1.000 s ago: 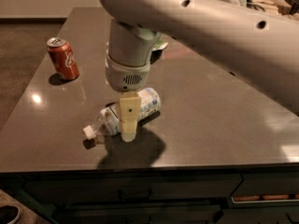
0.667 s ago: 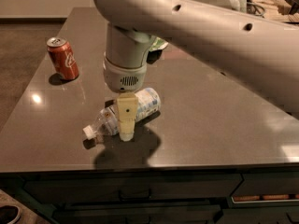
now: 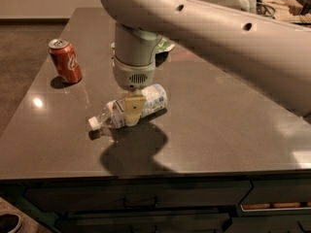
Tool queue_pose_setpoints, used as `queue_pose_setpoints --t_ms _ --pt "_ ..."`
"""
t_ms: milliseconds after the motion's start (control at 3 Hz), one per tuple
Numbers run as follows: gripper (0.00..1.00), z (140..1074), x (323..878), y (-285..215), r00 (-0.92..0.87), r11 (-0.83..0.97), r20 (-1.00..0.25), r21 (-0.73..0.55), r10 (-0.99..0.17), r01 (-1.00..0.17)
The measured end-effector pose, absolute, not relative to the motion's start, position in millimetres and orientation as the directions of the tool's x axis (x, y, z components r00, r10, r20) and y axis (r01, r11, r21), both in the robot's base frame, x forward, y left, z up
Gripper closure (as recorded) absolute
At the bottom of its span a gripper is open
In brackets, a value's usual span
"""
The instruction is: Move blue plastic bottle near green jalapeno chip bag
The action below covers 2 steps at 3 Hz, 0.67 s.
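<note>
Gripper [image 3: 133,111] over lying blue plastic bottle [image 3: 154,98], cap [image 3: 94,124] toward 8 o'clock; grip: cannot tell. Green jalapeno chip bag [image 3: 166,45] at 12, red can [image 3: 65,60] at 10.

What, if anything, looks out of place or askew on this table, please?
The blue plastic bottle is on its side rather than upright, its white cap pointing left, with the hand down over its middle. The red soda can stands upright, well apart at the left. No spill or damage shows.

Red can [image 3: 65,60]; pale-blue bottle [image 3: 153,100] — (cream fingers [image 3: 133,108] astride)
</note>
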State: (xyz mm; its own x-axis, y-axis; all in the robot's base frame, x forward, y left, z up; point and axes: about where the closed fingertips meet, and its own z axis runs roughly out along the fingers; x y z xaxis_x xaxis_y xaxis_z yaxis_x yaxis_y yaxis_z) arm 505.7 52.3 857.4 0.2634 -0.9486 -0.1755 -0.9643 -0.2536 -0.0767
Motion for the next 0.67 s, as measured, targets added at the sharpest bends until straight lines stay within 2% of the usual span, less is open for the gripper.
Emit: queue_pose_setpoints --t_ms 667 --pt "0.88 872.9 551.1 47.7 0.204 -0.188 -0.164 -0.105 -0.965 -0.976"
